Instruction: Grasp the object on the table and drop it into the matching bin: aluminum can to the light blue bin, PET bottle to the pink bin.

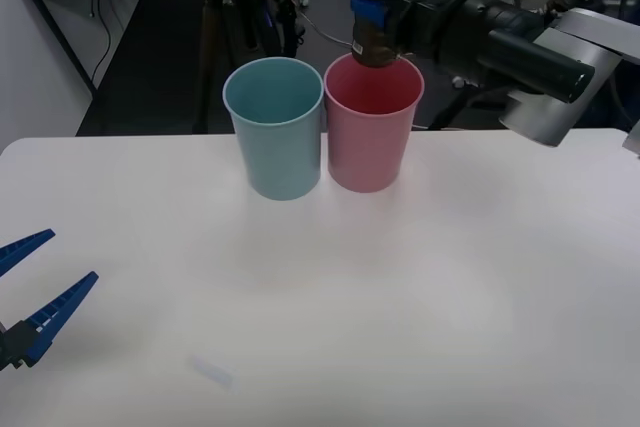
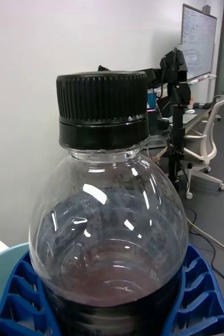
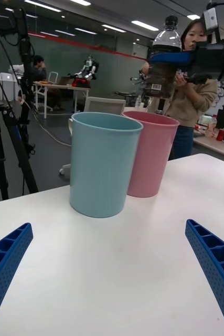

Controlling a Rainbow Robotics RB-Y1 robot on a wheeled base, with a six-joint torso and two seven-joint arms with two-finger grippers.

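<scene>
Directly above the mouth of the pink bin [image 1: 371,125], the right gripper [image 1: 378,15] clamps the one PET bottle [image 1: 381,2] around its dark label band, upright, cap on top, its base just over the rim. Two bins stand below that gripper on the table [image 1: 420,287]: the pink one right beneath it and the light blue bin [image 1: 274,127] touching it on the side toward the robot's left. Well away from the bottle, raised above the near left table edge, the left gripper [image 1: 30,292] waits with both blue fingers spread, holding nothing.
</scene>
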